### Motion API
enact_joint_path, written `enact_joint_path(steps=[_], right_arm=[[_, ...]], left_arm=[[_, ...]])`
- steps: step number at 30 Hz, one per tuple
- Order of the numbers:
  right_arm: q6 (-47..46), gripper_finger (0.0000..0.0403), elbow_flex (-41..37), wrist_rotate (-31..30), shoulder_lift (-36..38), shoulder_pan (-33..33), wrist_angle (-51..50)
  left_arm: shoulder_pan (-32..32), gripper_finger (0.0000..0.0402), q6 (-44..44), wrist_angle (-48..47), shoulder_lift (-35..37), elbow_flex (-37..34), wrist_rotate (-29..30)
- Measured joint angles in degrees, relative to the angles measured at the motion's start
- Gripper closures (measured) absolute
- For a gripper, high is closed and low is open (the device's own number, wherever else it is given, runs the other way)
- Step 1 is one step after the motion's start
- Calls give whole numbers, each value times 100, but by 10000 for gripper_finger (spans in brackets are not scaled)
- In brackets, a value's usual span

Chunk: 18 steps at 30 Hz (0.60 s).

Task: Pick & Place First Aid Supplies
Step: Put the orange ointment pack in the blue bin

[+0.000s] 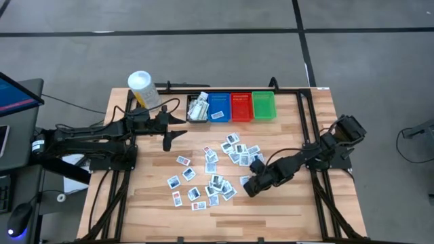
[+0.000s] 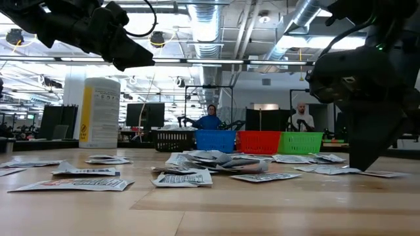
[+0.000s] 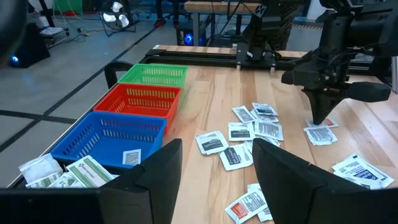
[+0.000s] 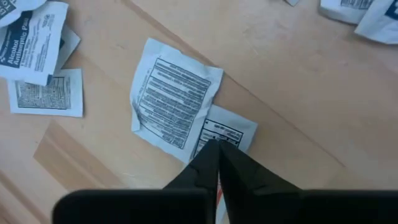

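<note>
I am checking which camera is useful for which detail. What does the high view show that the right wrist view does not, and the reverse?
Only the high view shows the whole table, the four bins along its far side, the white tub, the left gripper waiting near the black bin, and the full scatter of packets.

Only the right wrist view shows the printed text on the packets and the right gripper with its jaws shut on the edge of a small packet.

Both show the right gripper low at the scatter's right edge.
</note>
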<state>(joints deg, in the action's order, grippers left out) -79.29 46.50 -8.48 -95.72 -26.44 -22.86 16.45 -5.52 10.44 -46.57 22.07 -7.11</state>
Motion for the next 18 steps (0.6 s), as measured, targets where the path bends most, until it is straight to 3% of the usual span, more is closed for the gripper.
enact_joint_path(steps=[11, 18], right_arm=[[255, 392, -2, -48, 7, -59, 80], [472, 333, 7, -63, 11, -204, 178]], left_arm=[[0, 205, 0, -7, 0, 2, 0], [0, 205, 0, -7, 0, 2, -1]])
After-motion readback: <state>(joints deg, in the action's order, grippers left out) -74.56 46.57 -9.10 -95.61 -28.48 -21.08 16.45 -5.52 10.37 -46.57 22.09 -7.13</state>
